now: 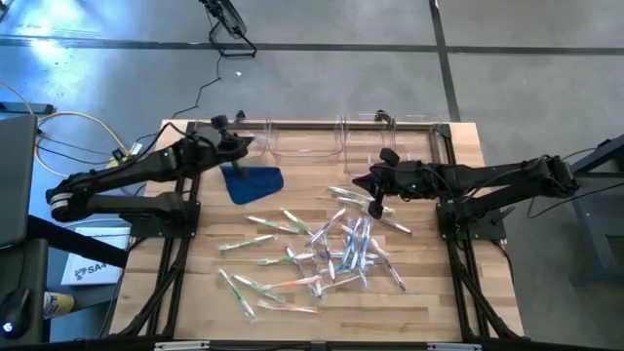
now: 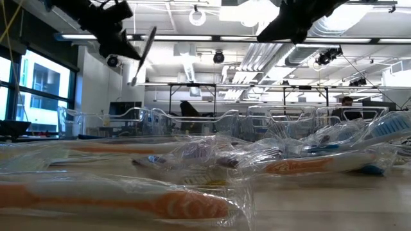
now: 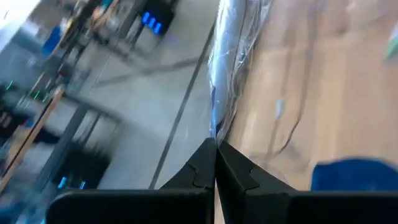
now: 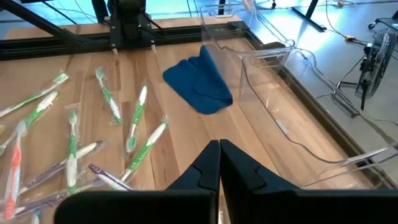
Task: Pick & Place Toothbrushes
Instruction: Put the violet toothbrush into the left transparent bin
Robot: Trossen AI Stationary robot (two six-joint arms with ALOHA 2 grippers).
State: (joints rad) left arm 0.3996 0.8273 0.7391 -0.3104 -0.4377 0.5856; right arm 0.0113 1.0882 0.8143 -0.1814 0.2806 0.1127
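1. While both arms hang raised over the far half of the table (image 1: pixel 195 322), the toothbrushes (image 1: pixel 331 252) lie scattered in clear wrappers on the wood, most of them piled just nearer than the right gripper (image 1: pixel 363 181) and the rest trailing off toward the left arm's side.
2. Seen from the right wrist, green-handled ones (image 4: pixel 140 134) and an orange one (image 4: pixel 15 171) lie loose to one side of its fingers (image 4: pixel 205 165), none between them.
3. That right gripper has its fingers pressed together on nothing.
4. Over by the back edge, the left gripper (image 1: pixel 244 142) is pinched tight on a wrapped toothbrush (image 3: pixel 233 56), which sticks out past its fingertips; at table height it shows as a thin stick (image 2: pixel 142 54) hanging tilted in the air.
5. Just below and beside the left gripper lies a blue cloth (image 1: pixel 252 181).
6. Clear plastic bins (image 1: pixel 307 139) stand along the back edge, between the two grippers.
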